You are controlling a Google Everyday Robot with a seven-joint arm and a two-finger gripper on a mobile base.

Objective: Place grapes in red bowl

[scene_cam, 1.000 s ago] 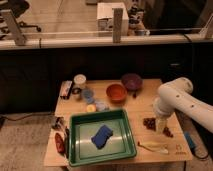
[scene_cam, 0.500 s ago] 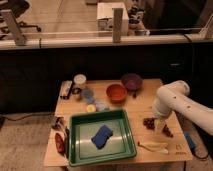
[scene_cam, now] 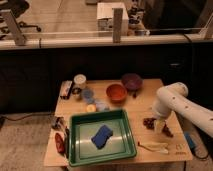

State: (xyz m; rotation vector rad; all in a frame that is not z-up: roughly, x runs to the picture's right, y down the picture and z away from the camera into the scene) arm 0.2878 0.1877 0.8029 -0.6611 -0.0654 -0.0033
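Observation:
The grapes (scene_cam: pixel 150 122), a small dark red-purple bunch, lie on the wooden table (scene_cam: pixel 145 107) near its right side. My gripper (scene_cam: pixel 159 125) hangs from the white arm (scene_cam: pixel 172 100) directly at the bunch, partly covering its middle. The red bowl (scene_cam: pixel 116 92), orange-red and round, stands at the back middle of the table, up and to the left of the gripper. The dark purple bowl (scene_cam: pixel 131 81) stands just behind it to the right.
A green tray (scene_cam: pixel 80 145) holding a blue sponge (scene_cam: pixel 101 136) fills the front middle. Small cups and lids (scene_cam: pixel 87 95) stand at the back left. A pale banana-like object (scene_cam: pixel 154 146) lies at the front right. Packets (scene_cam: pixel 59 135) lie at the left edge.
The arm has shifted slightly left and lower, bringing the gripper down over the grapes. The grapes and bowls have not moved.

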